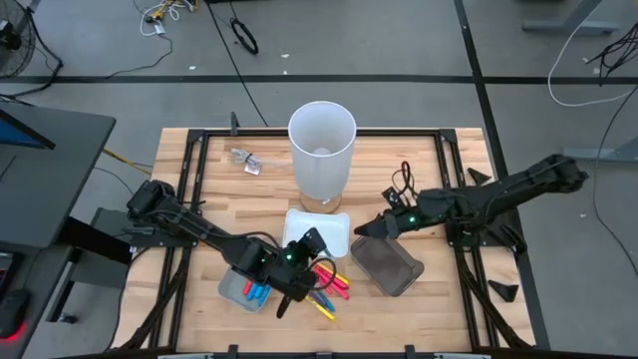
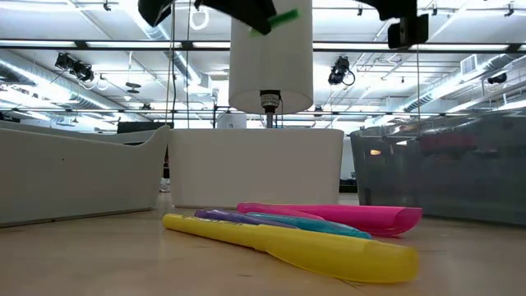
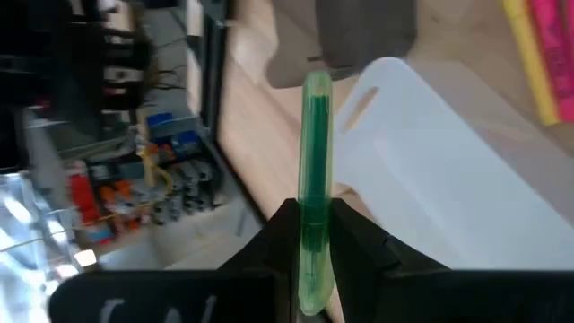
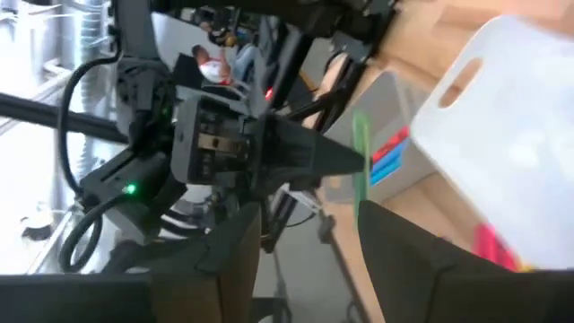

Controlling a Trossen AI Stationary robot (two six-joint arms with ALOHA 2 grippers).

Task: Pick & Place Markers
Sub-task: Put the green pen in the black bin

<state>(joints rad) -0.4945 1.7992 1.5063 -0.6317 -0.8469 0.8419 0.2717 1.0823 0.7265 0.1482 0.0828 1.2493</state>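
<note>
Carrying: a green marker point(image 3: 315, 179) is riding lengthwise between the fingers of your left gripper point(image 3: 314, 235), lifted clear of the table point(image 1: 199, 239).
Left jaws: they are clenching on that marker, with most of its length sticking out beyond the fingertips.
Position: in the high view your left gripper point(image 1: 299, 261) is hanging just in front of the white tray point(image 1: 334, 231), above the loose markers point(image 1: 334, 284).
Remaining markers: yellow point(image 2: 296, 245), pink point(image 2: 345, 215) and teal ones are lying together on the wood; blue and red ones are sitting in the grey tray point(image 1: 231, 289) on your left.
Right gripper point(image 1: 361, 231): it is moving towards your left gripper and its marker, jaws released and gripping nothing.
Other items: a tall white cup point(image 1: 321, 150) is standing behind the white tray.
Step in hand: by my reading you are transporting, with the pick done and the place not yet made.
Next move: I cannot tell which tray you are aiming for; it is calling for you to bring the two grippers together, so that the right one can take the marker from the left.
</note>
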